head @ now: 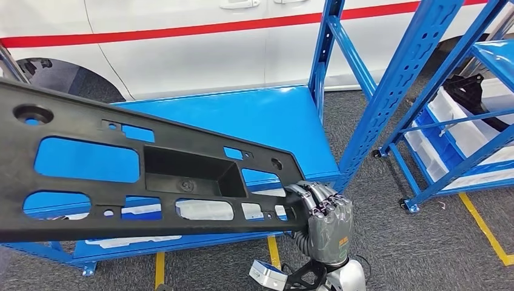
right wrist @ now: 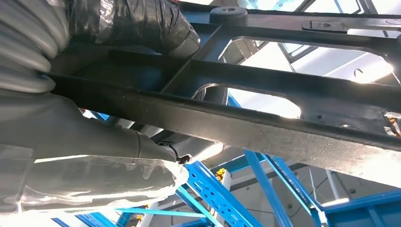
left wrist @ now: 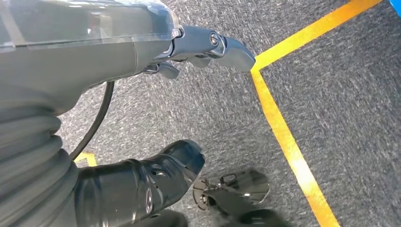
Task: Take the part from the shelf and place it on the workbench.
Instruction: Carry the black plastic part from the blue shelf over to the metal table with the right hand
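Right hand (head: 324, 221) clamped on the right end of the part (head: 151, 176), fingers curled over its top edge, thumb underneath as seen from the right wrist. Holds the long black panel tilted, its free left end raised, out over the blue shelf (head: 285, 121), lifted off it by the look of things. Stretches leftward across the head view and past its edge.

Left hand (left wrist: 142, 189) hangs low over the grey carpet beside a yellow line (left wrist: 283, 137); fingers apart with nothing between them, so judged empty and unclenched.

Done so far, judging by the layout: part gripped and raised from the shelf. Left to do: carry it away, find the workbench, set it down and let go. No sign of the bench. Probably under halfway.

Worth watching: one-ended hold on a long panel, likely to droop or twist; upright post (head: 400, 79) just beside the hand; second rack (head: 460, 121) close at the right.
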`<move>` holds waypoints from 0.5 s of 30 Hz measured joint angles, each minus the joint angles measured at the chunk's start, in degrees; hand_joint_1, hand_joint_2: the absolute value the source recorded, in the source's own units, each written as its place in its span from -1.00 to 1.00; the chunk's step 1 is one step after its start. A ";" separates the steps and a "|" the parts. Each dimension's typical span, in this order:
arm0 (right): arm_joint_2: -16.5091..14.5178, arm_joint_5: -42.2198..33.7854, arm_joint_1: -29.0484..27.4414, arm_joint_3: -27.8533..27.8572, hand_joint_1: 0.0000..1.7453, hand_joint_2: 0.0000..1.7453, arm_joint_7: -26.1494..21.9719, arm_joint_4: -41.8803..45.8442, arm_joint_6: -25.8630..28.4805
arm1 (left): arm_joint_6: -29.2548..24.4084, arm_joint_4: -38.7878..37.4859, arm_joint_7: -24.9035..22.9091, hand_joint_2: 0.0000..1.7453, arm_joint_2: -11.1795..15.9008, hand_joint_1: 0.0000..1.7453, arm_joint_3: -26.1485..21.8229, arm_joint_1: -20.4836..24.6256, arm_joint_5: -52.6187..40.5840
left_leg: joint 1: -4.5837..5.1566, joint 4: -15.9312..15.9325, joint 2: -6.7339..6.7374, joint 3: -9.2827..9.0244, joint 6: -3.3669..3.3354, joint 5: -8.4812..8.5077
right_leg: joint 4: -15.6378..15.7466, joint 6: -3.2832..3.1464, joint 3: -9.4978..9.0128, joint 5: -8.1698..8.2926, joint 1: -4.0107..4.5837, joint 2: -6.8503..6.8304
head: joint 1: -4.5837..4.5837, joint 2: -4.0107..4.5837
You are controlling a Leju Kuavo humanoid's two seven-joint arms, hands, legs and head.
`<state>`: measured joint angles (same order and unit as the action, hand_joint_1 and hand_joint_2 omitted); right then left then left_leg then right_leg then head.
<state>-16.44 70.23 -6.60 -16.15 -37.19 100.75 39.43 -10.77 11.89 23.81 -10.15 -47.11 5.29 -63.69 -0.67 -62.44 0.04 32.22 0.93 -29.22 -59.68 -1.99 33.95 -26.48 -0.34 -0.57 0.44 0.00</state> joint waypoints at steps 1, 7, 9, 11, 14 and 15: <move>0.00 -0.32 0.00 0.00 1.00 1.00 0.15 -0.03 0.00 | 0.00 0.00 0.06 1.00 0.01 -1.00 -0.01 0.04 0.02 | 0.13 2.54 -0.04 -1.29 -0.24 0.57 | -0.16 0.25 0.18 0.08 0.05 0.01 | 0.00 0.00; 0.03 -3.73 -0.02 0.00 1.00 1.00 -0.91 -0.60 -0.01 | 0.02 0.00 0.21 1.00 0.01 -1.00 -0.05 -0.20 0.23 | 0.25 4.41 0.04 -1.32 -2.51 1.88 | -1.72 2.17 1.25 -0.76 0.01 0.20 | 0.04 0.00; 0.07 -5.52 -0.11 0.00 1.00 1.00 -1.84 -0.62 0.00 | 0.02 0.00 0.21 1.00 0.01 -1.00 -0.06 -0.09 0.08 | 0.22 4.54 0.16 -0.81 -3.18 2.40 | -7.61 2.56 3.74 -4.71 -0.07 0.37 | 0.04 0.00; 0.13 -7.55 -0.29 0.00 1.00 1.00 -2.52 -0.63 0.00 | 0.02 0.00 0.21 1.00 0.01 -1.00 -0.06 -0.08 -0.02 | 0.32 4.33 0.22 -0.14 -3.41 2.65 | -14.61 2.75 6.55 -7.98 -0.10 0.40 | 0.03 0.00; 0.15 -8.84 -0.46 0.00 1.00 1.00 -2.76 -0.63 0.00 | 0.02 -0.01 0.21 1.00 0.00 -1.00 -0.08 -0.12 -0.02 | 0.44 4.05 0.21 0.33 -3.31 2.85 | -12.07 2.41 4.22 -5.60 -0.06 0.40 | 0.03 0.00; 0.15 -8.95 -0.47 0.00 1.00 1.00 -2.76 -0.63 0.00 | 0.02 -0.01 0.22 1.00 -0.02 -1.00 -0.08 -0.11 -0.02 | 0.47 4.00 0.19 0.35 -3.23 2.89 | -7.88 2.07 1.84 -3.92 0.02 0.40 | 0.04 0.00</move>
<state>-16.28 61.28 -7.07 -16.15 -39.95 100.13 39.43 -10.75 11.88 24.03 -10.16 -47.19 5.18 -63.71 -0.20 -58.45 0.23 32.57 -2.30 -26.32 -67.57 0.08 35.79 -30.40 -0.33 -0.17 0.49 0.00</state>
